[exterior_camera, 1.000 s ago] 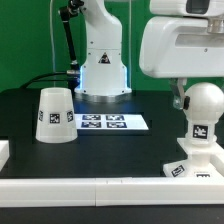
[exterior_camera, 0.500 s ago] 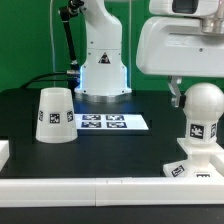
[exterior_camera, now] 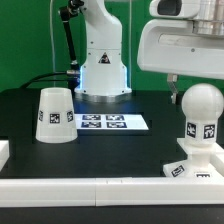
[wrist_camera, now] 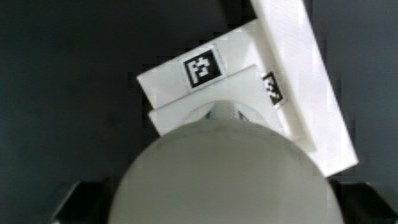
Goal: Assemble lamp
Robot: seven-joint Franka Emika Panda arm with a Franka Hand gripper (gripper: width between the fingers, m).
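The white bulb [exterior_camera: 203, 112] stands upright on the flat square base [exterior_camera: 186, 168] at the exterior view's right, its tags facing the camera. My gripper [exterior_camera: 198, 94] hangs over the bulb's round head with a finger on each side. The fingers touch the head, so the jaws are closed on it. In the wrist view the bulb's head [wrist_camera: 222, 165] fills the foreground, with the base [wrist_camera: 222, 70] beneath it. The gripper [wrist_camera: 217, 208] shows only as dark fingers at both sides. The cone shade [exterior_camera: 55, 115] stands alone at the exterior view's left.
The marker board [exterior_camera: 103, 122] lies flat in the middle of the black table. The robot's white pedestal [exterior_camera: 100, 65] stands behind it. A white rail [exterior_camera: 90, 190] runs along the table's near edge, and a white block [exterior_camera: 3, 150] sits at the exterior view's far left.
My hand has moved a little sideways over the bulb. The bulb stays on the base, and its tags now face a slightly different way. The shade has not moved.
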